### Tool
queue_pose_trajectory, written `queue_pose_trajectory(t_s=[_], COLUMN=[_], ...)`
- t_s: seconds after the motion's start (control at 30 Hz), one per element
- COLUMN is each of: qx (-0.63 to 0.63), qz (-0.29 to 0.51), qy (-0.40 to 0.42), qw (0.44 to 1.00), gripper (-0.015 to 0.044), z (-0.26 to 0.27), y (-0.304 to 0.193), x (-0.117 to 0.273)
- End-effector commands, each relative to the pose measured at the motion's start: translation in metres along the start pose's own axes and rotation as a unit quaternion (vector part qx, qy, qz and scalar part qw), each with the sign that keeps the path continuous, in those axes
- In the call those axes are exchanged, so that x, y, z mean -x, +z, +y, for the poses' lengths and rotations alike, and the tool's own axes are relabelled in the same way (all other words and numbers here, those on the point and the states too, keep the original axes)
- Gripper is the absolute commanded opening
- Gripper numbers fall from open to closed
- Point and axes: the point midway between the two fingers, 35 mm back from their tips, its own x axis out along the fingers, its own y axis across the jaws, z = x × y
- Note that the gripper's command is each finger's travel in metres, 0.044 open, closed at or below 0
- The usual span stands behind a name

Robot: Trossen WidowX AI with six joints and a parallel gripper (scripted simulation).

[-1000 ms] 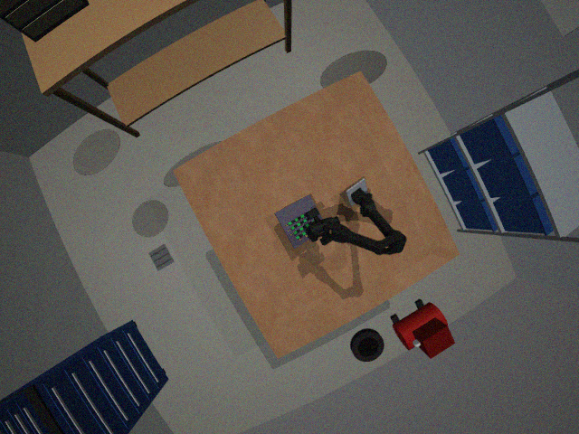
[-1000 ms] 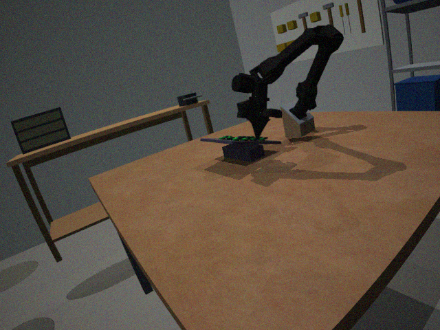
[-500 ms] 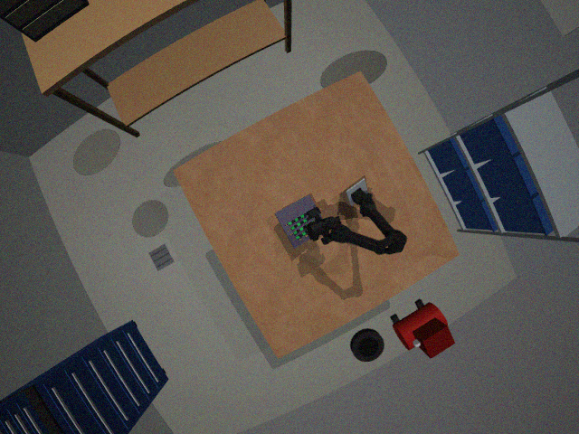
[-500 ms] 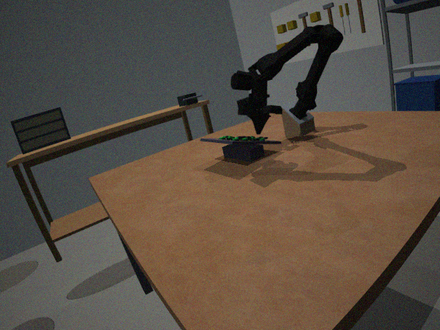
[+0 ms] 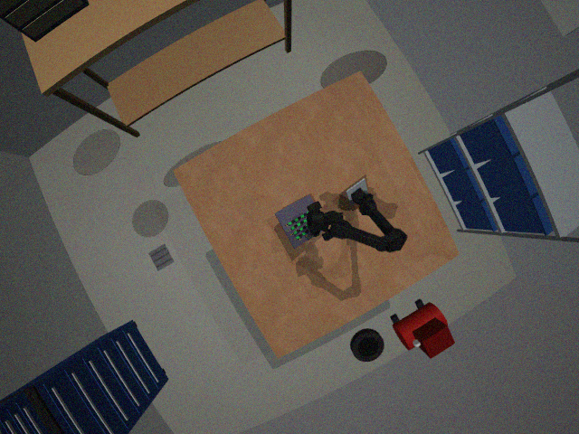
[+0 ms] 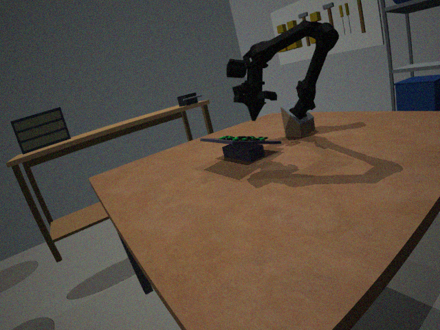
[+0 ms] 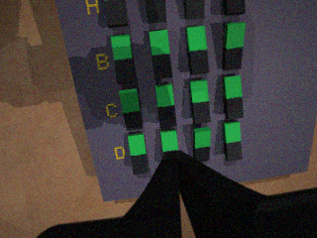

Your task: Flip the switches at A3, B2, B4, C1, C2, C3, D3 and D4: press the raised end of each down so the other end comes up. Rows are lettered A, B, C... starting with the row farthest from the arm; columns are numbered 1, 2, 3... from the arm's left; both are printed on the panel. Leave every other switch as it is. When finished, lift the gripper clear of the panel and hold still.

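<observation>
Apparently the work is between presses: the switch panel [image 5: 283, 215] [image 6: 205, 139] [image 7: 277, 124] stands on its dark base [image 6: 243, 152] on the surface [image 5: 298, 154] [image 6: 227, 227], and the claw [image 5: 314, 222] [image 6: 253, 119] [image 7: 173, 159] hangs above it, apart from the switches, its fingers together with nothing between them. From the wrist, the tips overlap the D2 switch [image 7: 169, 141], with the row C switches just beyond.

Which requested switches are already flipped I cannot tell from the rocker colours alone; row A is partly cut off. My guess is that the job is in row C or being carried on from there. The next move calls for picking out the raised end of one remaining target, centring the closed tips over it and pressing straight down, sparing D2, which must stay as it is.

Neighbouring rockers sit close, so a sideways slip could catch one. The panel's plate overhangs its base, and a hard push near its rim might tip it. Outward from there, the surface gives wide room left and right; the arm's mount [image 5: 357, 187] [image 6: 298, 128] is on the near side, and overhead there is space to lift.
</observation>
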Motion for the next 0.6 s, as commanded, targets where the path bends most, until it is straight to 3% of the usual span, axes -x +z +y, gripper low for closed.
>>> queue_pose_trajectory(t_s=[0.0, 0.1, 0.57], qx=[0.005, 0.005, 0.005], qz=[-0.003, -0.013, -0.013], qy=[-0.002, 0.000, 0.000], qw=[1.000, 1.000, 1.000], gripper=[0.0000, 0.0000, 0.0000], z=[-0.005, -0.004, -0.004], y=[0.001, 0.000, 0.000], x=[-0.007, -0.032, -0.048])
